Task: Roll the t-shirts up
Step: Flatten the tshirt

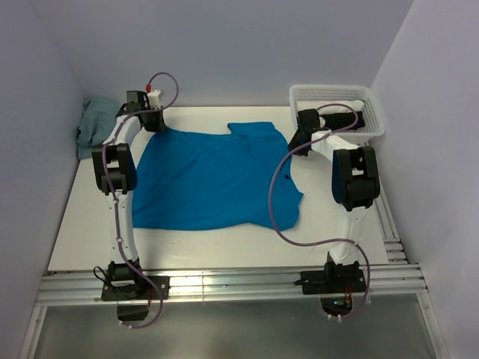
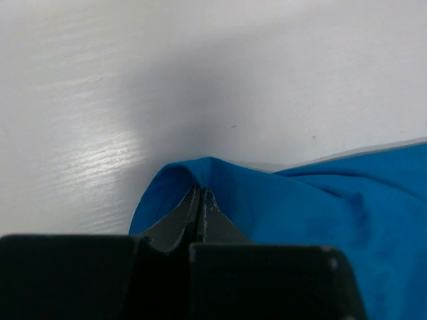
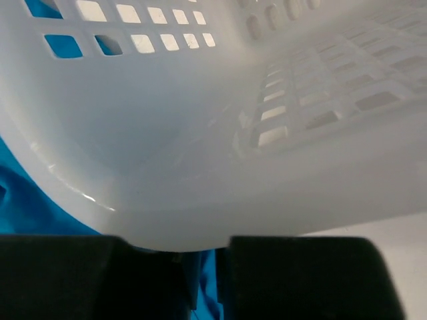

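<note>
Bright blue t-shirt spread flat, slightly rumpled, far-left corner pinched.

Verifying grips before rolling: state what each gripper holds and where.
Left gripper pinches the blue t-shirt at its far left corner. Right gripper, beside the basket at the shirt's far right edge: cannot be told.

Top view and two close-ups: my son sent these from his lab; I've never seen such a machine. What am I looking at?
Two robot arms are bolted at the table's near edge. The top view looks down from behind them; each close-up comes from a wrist camera. A blue t-shirt lies spread on the table, a white mesh basket far right, a pale cloth bundle far left. The left gripper is shut on the shirt's far edge. The right gripper is at the shirt beside the basket; its grip is unclear.
</note>
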`<state>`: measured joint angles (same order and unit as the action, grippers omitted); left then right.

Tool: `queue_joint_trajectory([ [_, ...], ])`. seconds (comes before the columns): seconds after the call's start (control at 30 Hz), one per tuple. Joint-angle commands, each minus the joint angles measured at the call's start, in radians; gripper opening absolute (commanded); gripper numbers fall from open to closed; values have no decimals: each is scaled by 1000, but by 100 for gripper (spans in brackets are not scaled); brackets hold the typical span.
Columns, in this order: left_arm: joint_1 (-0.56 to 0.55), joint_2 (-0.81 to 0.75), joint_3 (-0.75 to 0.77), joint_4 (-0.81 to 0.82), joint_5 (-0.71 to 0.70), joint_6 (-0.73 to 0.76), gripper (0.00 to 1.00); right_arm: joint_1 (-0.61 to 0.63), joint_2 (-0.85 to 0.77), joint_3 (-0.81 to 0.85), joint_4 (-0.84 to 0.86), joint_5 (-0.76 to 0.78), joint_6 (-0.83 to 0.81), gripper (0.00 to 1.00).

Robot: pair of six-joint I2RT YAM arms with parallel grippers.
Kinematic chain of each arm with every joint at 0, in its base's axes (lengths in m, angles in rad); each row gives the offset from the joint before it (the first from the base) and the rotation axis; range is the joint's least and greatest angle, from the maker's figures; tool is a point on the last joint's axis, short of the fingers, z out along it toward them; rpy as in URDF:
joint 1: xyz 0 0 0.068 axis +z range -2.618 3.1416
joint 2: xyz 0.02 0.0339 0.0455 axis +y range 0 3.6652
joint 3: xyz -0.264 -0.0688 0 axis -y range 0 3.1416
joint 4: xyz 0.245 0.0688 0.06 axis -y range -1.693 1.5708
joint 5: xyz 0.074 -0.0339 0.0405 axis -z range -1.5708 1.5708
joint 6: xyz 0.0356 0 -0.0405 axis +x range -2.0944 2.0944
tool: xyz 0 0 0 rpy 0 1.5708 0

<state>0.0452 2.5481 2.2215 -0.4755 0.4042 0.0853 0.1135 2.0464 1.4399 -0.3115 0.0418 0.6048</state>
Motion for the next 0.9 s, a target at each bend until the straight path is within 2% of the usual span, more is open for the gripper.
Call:
queue_joint_trajectory([
  [0.0,2,-112,-23,57,-70,2,0,-9,-46,-15,14,70,4,13],
  [0.13,44,-118,26,28,-134,4,0,-21,-121,-88,37,121,10,4],
  [0.2,61,-121,46,14,-137,1,0,-28,-144,-105,29,141,7,3],
  [0.4,94,-80,105,-26,-148,31,0,-29,-147,-101,6,161,9,2],
  [0.67,94,-12,164,-15,-261,80,0,-29,-91,-26,-54,179,4,3],
  [0.87,78,-22,72,55,-364,126,0,-21,-72,11,-54,171,-2,3],
])
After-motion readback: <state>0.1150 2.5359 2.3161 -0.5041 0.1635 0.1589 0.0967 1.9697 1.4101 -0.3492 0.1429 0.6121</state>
